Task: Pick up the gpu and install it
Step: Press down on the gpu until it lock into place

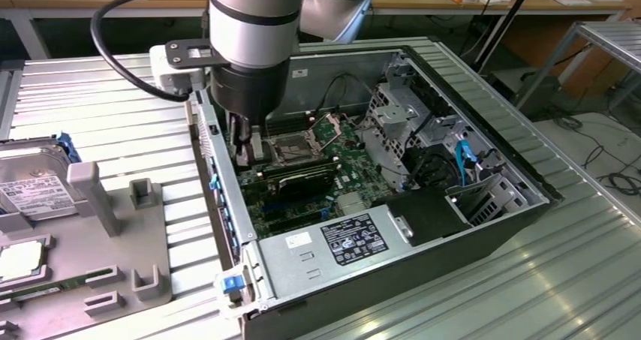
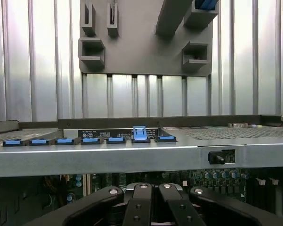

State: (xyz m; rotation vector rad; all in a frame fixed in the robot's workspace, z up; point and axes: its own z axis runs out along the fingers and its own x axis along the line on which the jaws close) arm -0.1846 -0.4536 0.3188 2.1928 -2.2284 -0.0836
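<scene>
On the exterior view's left, a hard drive sits in a grey holder. Rightward, the gripper reaches into the computer case, fingers drawn together. The gpu stands just beside them on the motherboard. It looks light, stiff and fragile: best held by the board edge, never the fan.

Gripper fingertips visible inside the computer case, hard drive running off the exterior view's left edge, gpu lying half shadowed among motherboard parts.
</scene>
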